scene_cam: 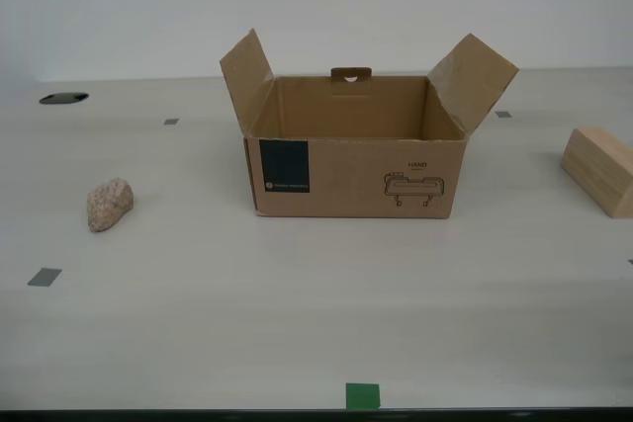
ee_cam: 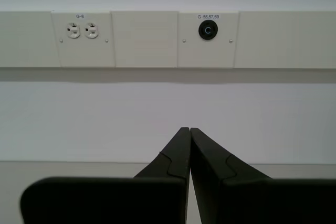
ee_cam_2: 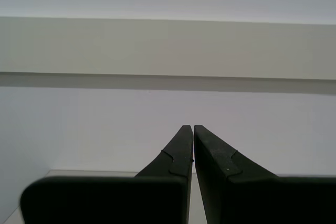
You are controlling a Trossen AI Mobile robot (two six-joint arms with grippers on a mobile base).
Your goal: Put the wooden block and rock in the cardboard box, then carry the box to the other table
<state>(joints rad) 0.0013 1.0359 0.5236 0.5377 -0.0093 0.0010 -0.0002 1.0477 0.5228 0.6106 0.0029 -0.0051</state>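
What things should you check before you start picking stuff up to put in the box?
1. Cardboard box flaps open, inside looks empty: ok.
2. Rock lies free on the table, toward the exterior view's left of the box, nothing touching it: ok.
3. Wooden block reachable: cannot tell, the exterior view's right edge cuts it off.
4. My first gripper open for a grab: not ok, jaws shut, empty, facing the wall.
5. My second gripper open: not ok, also shut and empty.
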